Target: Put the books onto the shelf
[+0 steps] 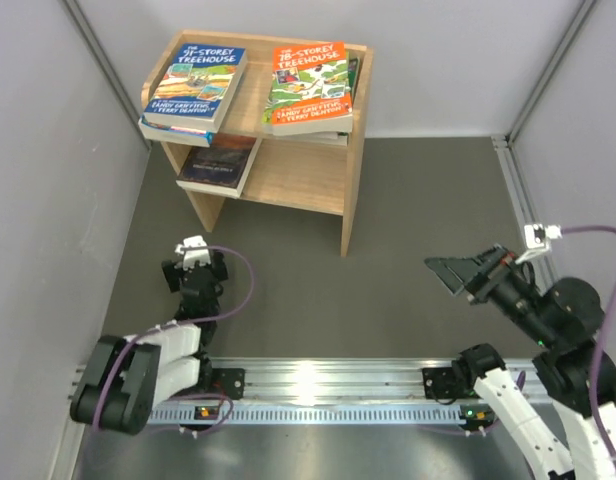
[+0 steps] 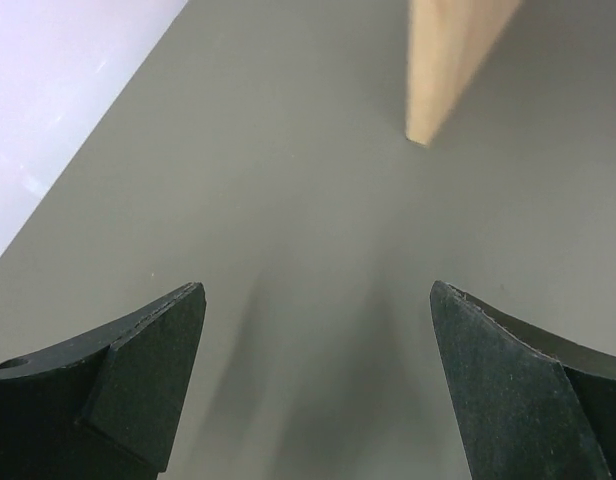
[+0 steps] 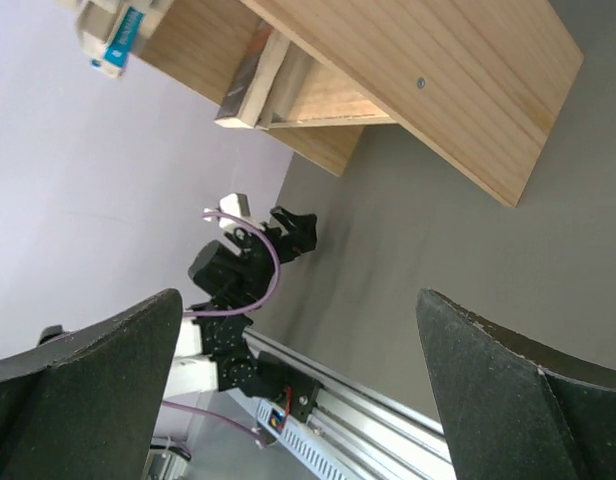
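At the near edge of the table (image 1: 388, 310), a metal rail (image 1: 318, 385) is seen, and both arm bases are bolted to it. Two purple cables are counted, one looped at each arm.

The left gripper (image 1: 196, 265) is held low, short of the shelf's left foot. Its jaws are spread wide with nothing between them. Only bare table, one wooden panel edge and a pale wall are shown in its wrist view. The right gripper (image 1: 450, 272) is raised on the near right of the shelf and turned toward its side panel. Its jaws are likewise spread and empty.

The shelf (image 1: 323, 185) is stood toward the far end of the table. Books (image 1: 306, 128) are laid flat in two stacks on its top tier. The left stack is topped by a blue book (image 1: 195, 85) on which "THE 91-STOREY TREEHOUSE" and "ANDY GRIFFITHS & TERRY DENTON" can be read. The right stack is topped by an orange book (image 1: 308, 85) titled "THE 78-STOREY TREEHOUSE", with the same authors. The books beneath are mostly covered, so their number cannot be told.

On the lower tier, at its left, one dark book (image 1: 220, 160) is laid. It is partly hidden under the top board, and its title is too small to read.
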`<state>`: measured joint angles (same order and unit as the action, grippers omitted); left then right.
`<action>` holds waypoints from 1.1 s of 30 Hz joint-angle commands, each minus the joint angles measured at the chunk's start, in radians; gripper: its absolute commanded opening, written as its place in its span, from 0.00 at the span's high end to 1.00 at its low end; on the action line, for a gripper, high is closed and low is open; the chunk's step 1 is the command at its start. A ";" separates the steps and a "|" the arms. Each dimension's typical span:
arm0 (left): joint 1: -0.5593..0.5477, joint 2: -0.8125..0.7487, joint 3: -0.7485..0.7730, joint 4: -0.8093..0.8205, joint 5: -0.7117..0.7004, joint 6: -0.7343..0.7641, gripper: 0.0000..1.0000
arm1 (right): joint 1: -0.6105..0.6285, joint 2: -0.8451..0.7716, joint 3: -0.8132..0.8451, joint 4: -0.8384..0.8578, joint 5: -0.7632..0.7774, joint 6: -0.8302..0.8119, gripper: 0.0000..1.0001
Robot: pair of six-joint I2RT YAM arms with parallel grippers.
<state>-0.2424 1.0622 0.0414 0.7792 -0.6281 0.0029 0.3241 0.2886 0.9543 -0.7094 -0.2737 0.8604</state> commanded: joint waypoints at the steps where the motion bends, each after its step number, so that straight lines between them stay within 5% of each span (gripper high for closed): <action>1: 0.141 0.137 0.077 0.222 0.174 -0.053 0.01 | -0.010 0.093 -0.006 0.148 -0.028 -0.037 0.00; 4: 0.210 0.232 0.141 0.269 0.284 -0.043 0.01 | -0.011 0.147 -0.023 0.188 -0.030 -0.050 0.00; 10: 0.227 0.369 0.334 0.043 0.438 0.048 0.04 | -0.010 0.277 -0.106 0.335 -0.055 -0.069 0.00; 13: 0.230 0.326 0.284 0.137 0.487 -0.120 0.03 | 0.013 0.348 -0.129 0.443 -0.023 -0.109 0.01; 16: 0.229 0.302 0.210 0.210 0.582 -0.092 0.03 | 0.036 0.392 -0.144 0.495 0.036 -0.132 0.00; 19: 0.229 0.323 0.203 0.218 0.559 -0.072 0.01 | 0.038 0.434 -0.129 0.465 0.129 -0.124 0.00; 22: 0.230 0.547 0.152 0.567 0.535 -0.064 0.01 | 0.043 0.460 -0.114 0.469 0.131 -0.182 0.00; 23: 0.230 0.555 0.173 0.540 0.510 -0.064 0.01 | 0.044 0.480 -0.098 0.452 0.137 -0.233 0.00; 25: 0.227 0.500 0.294 0.230 0.499 -0.084 0.01 | 0.053 0.501 -0.072 0.427 0.181 -0.294 0.00; 27: 0.218 0.541 0.247 0.431 0.510 -0.043 0.01 | 0.067 0.524 -0.064 0.413 0.315 -0.250 0.00; 30: 0.218 0.503 0.279 0.291 0.502 -0.067 0.01 | 0.073 0.581 -0.144 0.520 0.392 -0.384 0.00; 33: 0.218 0.512 0.270 0.330 0.502 -0.057 0.01 | 0.072 0.665 -0.172 0.519 0.455 -0.556 0.00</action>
<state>-0.0223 1.5921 0.2916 1.0531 -0.1238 -0.0536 0.3843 0.8814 0.8101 -0.2535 0.0570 0.5125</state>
